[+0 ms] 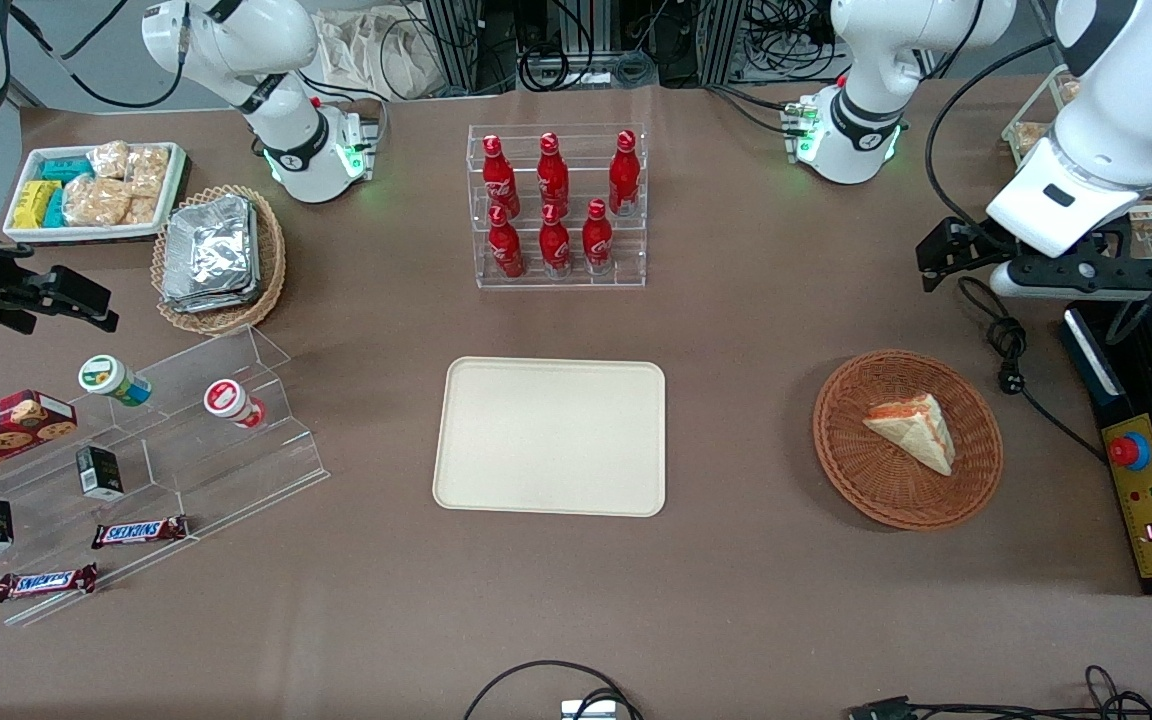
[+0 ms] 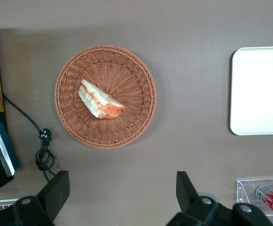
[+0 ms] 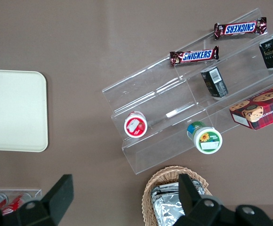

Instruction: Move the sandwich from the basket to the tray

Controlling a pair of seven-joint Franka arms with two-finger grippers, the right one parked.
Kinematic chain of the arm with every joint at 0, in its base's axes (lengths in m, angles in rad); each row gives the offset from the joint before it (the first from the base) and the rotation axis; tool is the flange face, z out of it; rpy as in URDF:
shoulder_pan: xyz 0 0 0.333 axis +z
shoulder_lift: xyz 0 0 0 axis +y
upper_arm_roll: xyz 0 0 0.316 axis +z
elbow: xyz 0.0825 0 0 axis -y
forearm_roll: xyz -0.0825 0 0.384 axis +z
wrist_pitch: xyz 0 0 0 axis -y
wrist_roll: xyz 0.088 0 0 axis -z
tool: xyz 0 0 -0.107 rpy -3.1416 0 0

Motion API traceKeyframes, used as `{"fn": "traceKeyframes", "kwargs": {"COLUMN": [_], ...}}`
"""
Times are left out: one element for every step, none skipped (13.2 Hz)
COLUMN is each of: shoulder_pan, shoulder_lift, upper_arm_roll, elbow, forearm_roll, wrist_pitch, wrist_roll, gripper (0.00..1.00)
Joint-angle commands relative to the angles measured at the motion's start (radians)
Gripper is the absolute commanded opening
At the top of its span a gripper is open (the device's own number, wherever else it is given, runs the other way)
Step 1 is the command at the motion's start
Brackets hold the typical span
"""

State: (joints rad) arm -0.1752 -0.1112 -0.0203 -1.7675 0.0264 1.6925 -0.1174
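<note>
My claw [image 2: 120, 197] hangs open and empty, high over the surface and farther from the front camera than the reddish-brown wicker basket [image 1: 907, 438]. The sandwich wedge [image 1: 913, 428] lies flat in the basket's middle, filling edge exposed, so I judge a straight descent will reach it. The cream tray [image 1: 551, 436] sits bare at the surface's centre, well apart from the basket, with nothing between them. A black cable [image 1: 1008, 345] coils near the basket's rim; the cola bottle rack [image 1: 556, 205] stands clear of my path.
</note>
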Motion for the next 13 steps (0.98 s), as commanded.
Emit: {"fn": "traceKeyframes", "kwargs": {"shoulder_pan": [0.017,0.019,0.019,0.019,0.019,0.019,0.02,0.02,0.023,0.023,0.023,0.02,0.019], "shoulder_lift": [0.025,0.027,0.025,0.024,0.022,0.021,0.022,0.025,0.028,0.027,0.025,0.028,0.034], "upper_arm_roll": [-0.016,-0.015,-0.015,-0.015,-0.013,-0.013,-0.012,-0.013,-0.015,-0.018,-0.021,-0.023,-0.023], "elbow": [0.046,0.048,0.049,0.051,0.051,0.049,0.049,0.049,0.048,0.045,0.04,0.039,0.037], "forearm_roll": [0.012,0.013,0.014,0.014,0.014,0.015,0.017,0.032,0.055,0.067,0.067,0.061,0.05], "wrist_pitch": [-0.049,-0.075,-0.079,-0.083,-0.085,-0.085,-0.085,-0.083,-0.082,-0.08,-0.082,-0.083,-0.08], "wrist_roll": [0.018,0.016,0.007,0.002,-0.007,-0.019,-0.021,-0.022,-0.027,-0.03,-0.031,-0.036,-0.05], "gripper": [1.0,1.0,1.0,1.0,1.0,1.0,1.0,1.0,1.0,1.0,1.0,1.0,1.0]}}
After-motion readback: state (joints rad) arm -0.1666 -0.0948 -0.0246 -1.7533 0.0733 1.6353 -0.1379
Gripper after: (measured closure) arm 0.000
